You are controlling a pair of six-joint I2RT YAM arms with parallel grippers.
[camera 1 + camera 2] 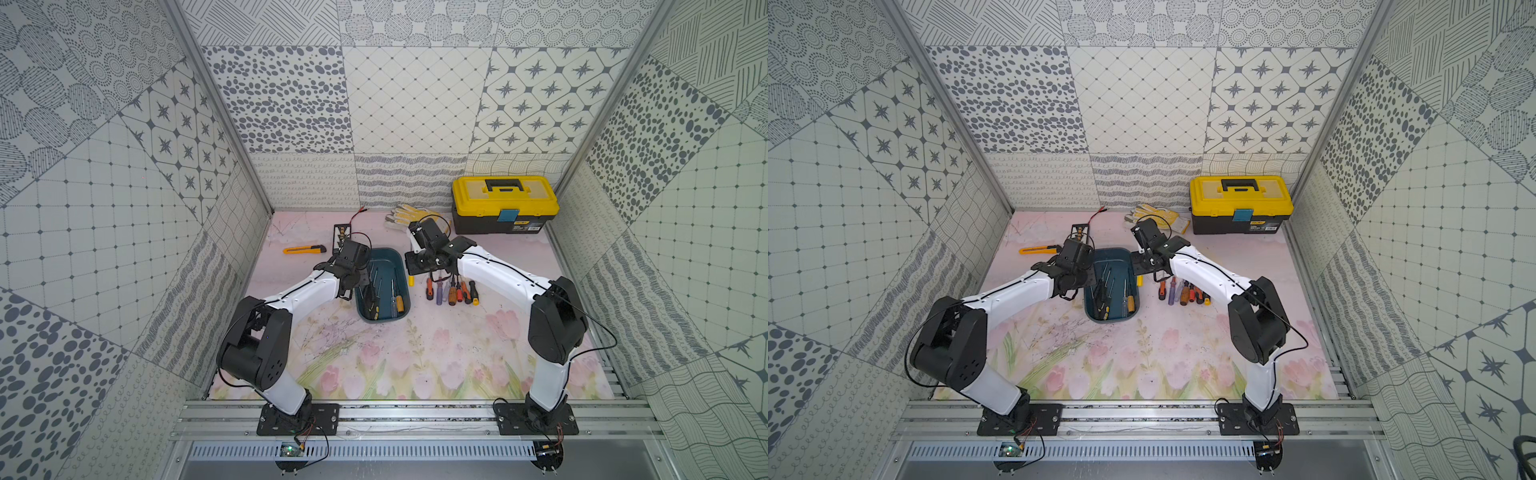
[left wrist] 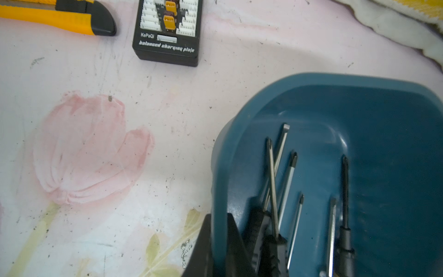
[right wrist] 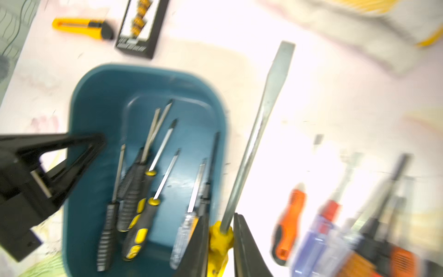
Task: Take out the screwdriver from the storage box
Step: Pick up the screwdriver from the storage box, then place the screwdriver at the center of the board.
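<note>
Floral mat (image 1: 374, 361), rounded teal storage box (image 1: 386, 259)

Several screwdrivers (image 1: 1130, 302) lie in the storage box (image 1: 1118, 258); a yellow-handled screwdriver (image 1: 1140, 281) shows just outside it.

Our left arm (image 1: 299, 291) and right arm (image 1: 498, 270) reach forward, bent. Our left claw (image 2: 218, 217) pinches tight; our right claw (image 3: 220, 215) squeezes too.

Prob. lab: patterned booth walls (image 1: 415, 104)
</note>
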